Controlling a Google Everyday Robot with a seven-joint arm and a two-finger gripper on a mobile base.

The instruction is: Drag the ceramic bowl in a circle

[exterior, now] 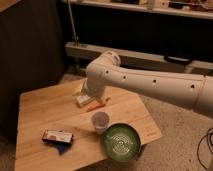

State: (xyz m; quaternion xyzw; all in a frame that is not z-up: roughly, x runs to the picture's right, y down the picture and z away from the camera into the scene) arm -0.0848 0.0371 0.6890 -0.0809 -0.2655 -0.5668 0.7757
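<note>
The ceramic bowl (pixel 121 141) is set beside a cup (pixel 100 120). The gripper (pixel 92 96) is held over the table's (pixel 35 110) far side; its state cannot be told.

ceramic bowl (pixel 120 141) green, pale rings | arm (pixel 150 82) white | claw (pixel 91 96) above tan table (pixel 40 107)

Table (pixel 40 107) under claw (pixel 86 96): bowl (pixel 121 141), cup (pixel 100 121), box (pixel 57 136)

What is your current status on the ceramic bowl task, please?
gripper high over far side of table, away from ceramic bowl. Bowl near front edge, not held. whitish cup close beside it, on the gripper's side.
</note>
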